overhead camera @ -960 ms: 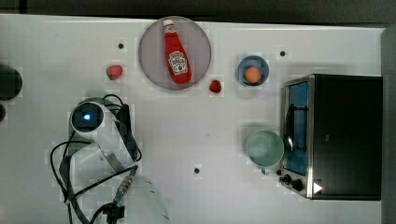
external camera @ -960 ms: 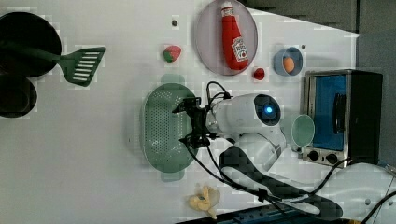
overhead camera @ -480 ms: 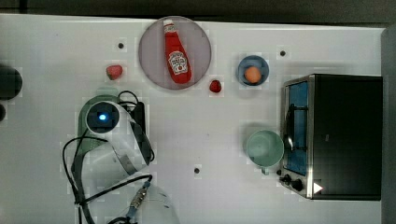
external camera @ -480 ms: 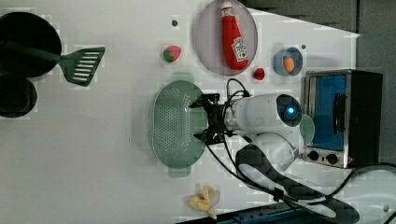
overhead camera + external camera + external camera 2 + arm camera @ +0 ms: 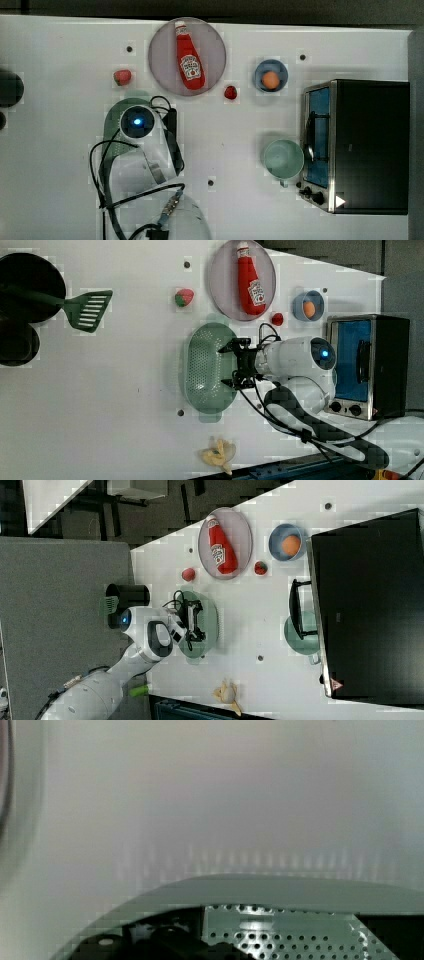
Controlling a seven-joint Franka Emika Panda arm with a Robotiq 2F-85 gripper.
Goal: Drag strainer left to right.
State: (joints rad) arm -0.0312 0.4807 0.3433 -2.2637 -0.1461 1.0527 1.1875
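Strainer [image 5: 207, 372] on the white tabletop [image 5: 125, 390], a bit toward the left view's bottom edge, long axis running top to bottom there. Gripper [image 5: 235, 363] over the strainer's rim on the left view's right side, fingers spread wide, nothing clamped between them; touching the rim or not, can't tell. Open tabletop on the left view's left of the strainer, bare out to the green spatula [image 5: 90, 310] and black pots [image 5: 27, 285] near the top-left corner. On the left view's right, arm body over the surface, then toaster oven [image 5: 367, 365] at that edge. Plate [image 5: 220, 285] with ketchup bottle [image 5: 250, 280] just past the strainer's upper end, strawberry [image 5: 184, 297] beside it, small red item [image 5: 277, 318] and blue bowl with egg [image 5: 308, 306] farther right. Yellow item [image 5: 218, 453] at the bottom edge. Top view: strainer [image 5: 112, 120] mostly hidden under the arm, but green mug [image 5: 283, 158] clear beside the oven [image 5: 360, 145]. Wrist view: perforated wall and rim [image 5: 280, 892] close up against bare tabletop.
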